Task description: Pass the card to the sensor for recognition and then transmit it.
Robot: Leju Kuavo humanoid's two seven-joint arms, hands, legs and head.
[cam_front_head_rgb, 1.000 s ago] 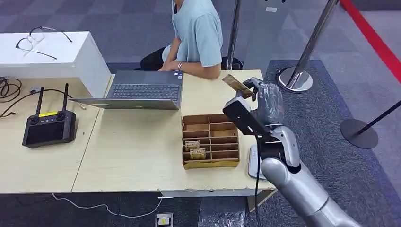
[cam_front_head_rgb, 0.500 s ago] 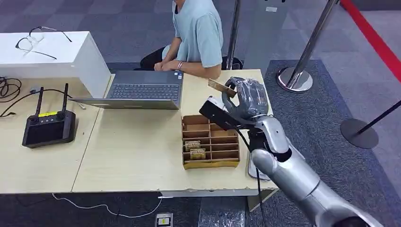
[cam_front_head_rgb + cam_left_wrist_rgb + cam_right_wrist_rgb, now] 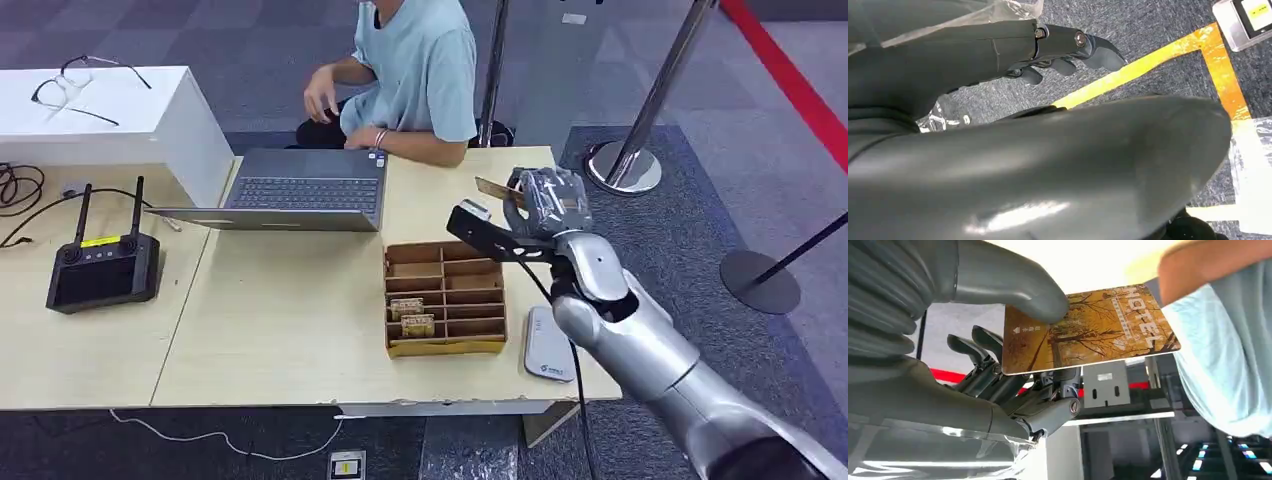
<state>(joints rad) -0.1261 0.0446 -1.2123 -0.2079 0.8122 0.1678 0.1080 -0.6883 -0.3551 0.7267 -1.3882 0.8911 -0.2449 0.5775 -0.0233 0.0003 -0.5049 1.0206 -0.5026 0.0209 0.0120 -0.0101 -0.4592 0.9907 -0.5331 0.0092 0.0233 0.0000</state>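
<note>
Fingers [image 3: 993, 360] and thumb of right hand [image 3: 545, 200] pinching brown hotel key card [image 3: 1088, 327], held above the table [image 3: 290, 320] right of frame centre, beyond the cardboard divider tray [image 3: 445, 298]. White card sensor [image 3: 548, 345] flat on table near its lower right corner. Left hand [image 3: 1068, 47]: fingers loosely curled, holding nothing, over carpet.

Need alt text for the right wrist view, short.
The robot's right hand pinches a brown hotel key card between its thick grey thumb and darker fingers, holding it out toward a person in a light blue shirt.
</note>
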